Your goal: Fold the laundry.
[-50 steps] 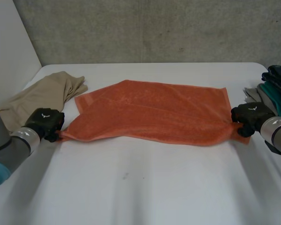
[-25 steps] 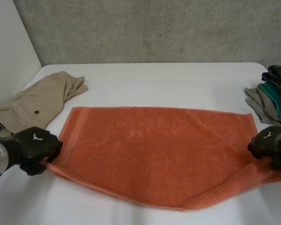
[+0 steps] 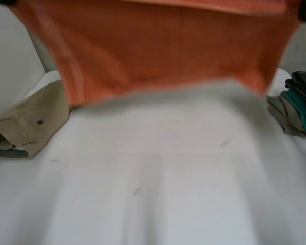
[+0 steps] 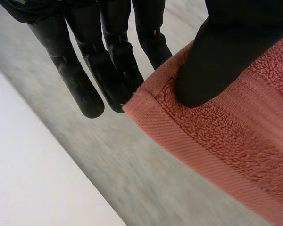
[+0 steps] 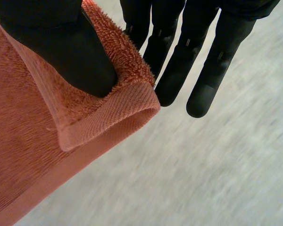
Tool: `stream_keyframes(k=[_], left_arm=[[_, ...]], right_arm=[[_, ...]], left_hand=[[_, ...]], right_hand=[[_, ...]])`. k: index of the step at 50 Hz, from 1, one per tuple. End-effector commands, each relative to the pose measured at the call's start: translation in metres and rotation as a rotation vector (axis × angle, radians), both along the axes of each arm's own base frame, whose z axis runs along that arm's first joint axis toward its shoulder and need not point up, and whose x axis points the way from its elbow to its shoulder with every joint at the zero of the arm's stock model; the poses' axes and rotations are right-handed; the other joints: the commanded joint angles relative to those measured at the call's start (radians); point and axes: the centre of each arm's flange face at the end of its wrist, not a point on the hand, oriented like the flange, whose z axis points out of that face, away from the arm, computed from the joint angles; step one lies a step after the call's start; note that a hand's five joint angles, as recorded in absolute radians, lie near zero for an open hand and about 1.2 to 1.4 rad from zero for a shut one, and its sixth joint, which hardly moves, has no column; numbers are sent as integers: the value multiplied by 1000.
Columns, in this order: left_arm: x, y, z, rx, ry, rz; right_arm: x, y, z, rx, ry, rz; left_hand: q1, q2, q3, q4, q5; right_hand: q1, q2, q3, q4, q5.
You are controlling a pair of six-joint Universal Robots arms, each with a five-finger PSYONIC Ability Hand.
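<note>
An orange towel point(image 3: 163, 51) hangs spread out high above the white table point(image 3: 158, 194), its lower edge free in the air. In the left wrist view my left hand point(image 4: 226, 52) pinches one top corner of the towel point(image 4: 226, 136) between thumb and straight fingers point(image 4: 85, 89). In the right wrist view my right hand point(image 5: 56, 42) clamps the other top corner of the towel point(image 5: 23, 141) the same way, thumb on the hem. The two hands hold the cloth stretched wide between them.
Beige trousers point(image 3: 25, 127) lie crumpled at the table's left edge. A stack of folded dark, teal and grey clothes point(image 3: 298, 104) sits at the right edge. A grey wall stands behind the table.
Both hands have lifted the towel off the table by its near corners, up and toward the camera. It lay flat one second ago and now hangs in the air.
</note>
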Motion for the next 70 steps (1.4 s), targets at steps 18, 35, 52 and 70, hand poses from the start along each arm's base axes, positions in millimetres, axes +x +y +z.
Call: stream_keyframes(k=[18,35,52,70], left_arm=[[4,48,-194,547,-93,-131],[3,82,-210,599,-88,-153],[9,87,-199,587,-32,-155],[11,81,-203,591,-27,-149]], right_arm=[[8,41,-190,832,335,146],[-29,45,-181,809,98,74],[-52,111,-204,868,279,195],[-50,99,-245,887,278,247]], left_hand=[[238,197,203,194,239],[238,197,203,194,239],[238,197,203,194,239],[238,197,203,194,239]], right_hand=[[315,229,206,199,207],[-636,-722,-746,-753,-744],[-275,-361,-385,-392,-383],[-396,-481,-505,-512,-504]])
